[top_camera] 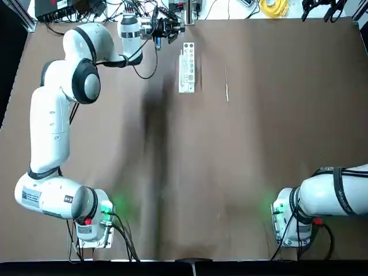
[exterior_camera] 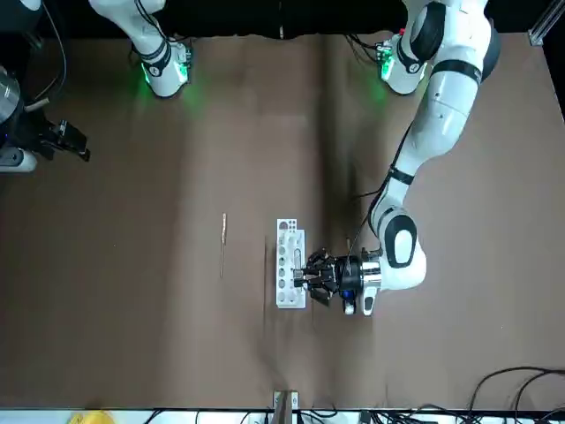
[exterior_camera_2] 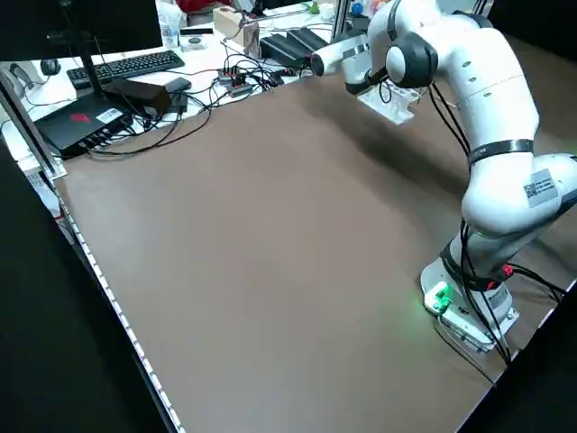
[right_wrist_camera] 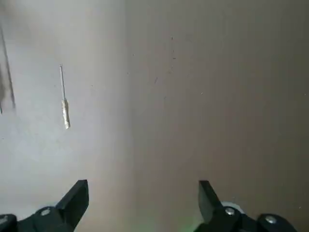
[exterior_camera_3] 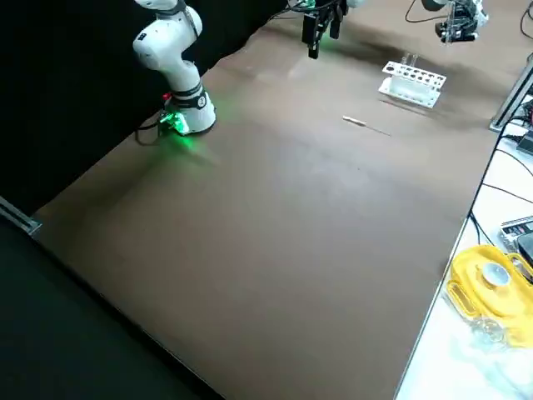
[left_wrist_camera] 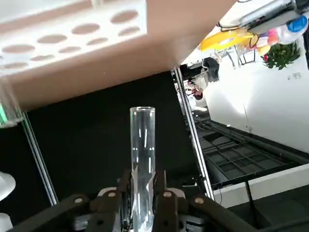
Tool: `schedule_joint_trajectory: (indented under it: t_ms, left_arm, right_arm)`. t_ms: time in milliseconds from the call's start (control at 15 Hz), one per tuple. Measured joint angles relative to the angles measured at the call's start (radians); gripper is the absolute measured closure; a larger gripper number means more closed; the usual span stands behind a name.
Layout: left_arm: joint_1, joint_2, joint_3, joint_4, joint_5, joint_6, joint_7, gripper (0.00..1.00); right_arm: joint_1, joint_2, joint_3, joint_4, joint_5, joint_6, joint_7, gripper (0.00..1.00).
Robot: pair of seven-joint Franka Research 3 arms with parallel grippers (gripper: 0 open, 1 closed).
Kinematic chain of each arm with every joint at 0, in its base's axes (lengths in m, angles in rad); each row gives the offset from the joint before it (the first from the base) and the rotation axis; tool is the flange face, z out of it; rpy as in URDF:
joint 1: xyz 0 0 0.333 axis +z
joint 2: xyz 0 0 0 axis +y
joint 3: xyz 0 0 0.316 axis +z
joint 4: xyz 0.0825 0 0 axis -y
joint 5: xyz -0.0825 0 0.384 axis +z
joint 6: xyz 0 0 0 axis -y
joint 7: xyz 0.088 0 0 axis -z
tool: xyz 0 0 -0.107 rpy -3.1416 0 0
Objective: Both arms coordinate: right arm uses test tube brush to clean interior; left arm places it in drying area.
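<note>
Only left wrist view shows gripped glass tube.

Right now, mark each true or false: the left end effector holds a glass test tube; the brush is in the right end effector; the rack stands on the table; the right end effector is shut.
1. The left end effector holds a glass test tube: true.
2. The test tube brush is in the right end effector: false, it lies on the table.
3. The white rack stands on the table: true.
4. The right end effector is shut: false, its fingers are spread and empty.

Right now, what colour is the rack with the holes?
White, the rack shows best in the front view.
</note>
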Motion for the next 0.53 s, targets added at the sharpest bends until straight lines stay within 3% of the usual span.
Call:
schedule_joint_trajectory:
  t_ms: [533]
  left_arm:
    - [0.027,0.054,0.0,0.004,-0.01,-0.014,-0.047,0.77]
  right_arm:
    - [0.003,0.006,0.006,-0.004,0.0,0.0,0.0,0.0]
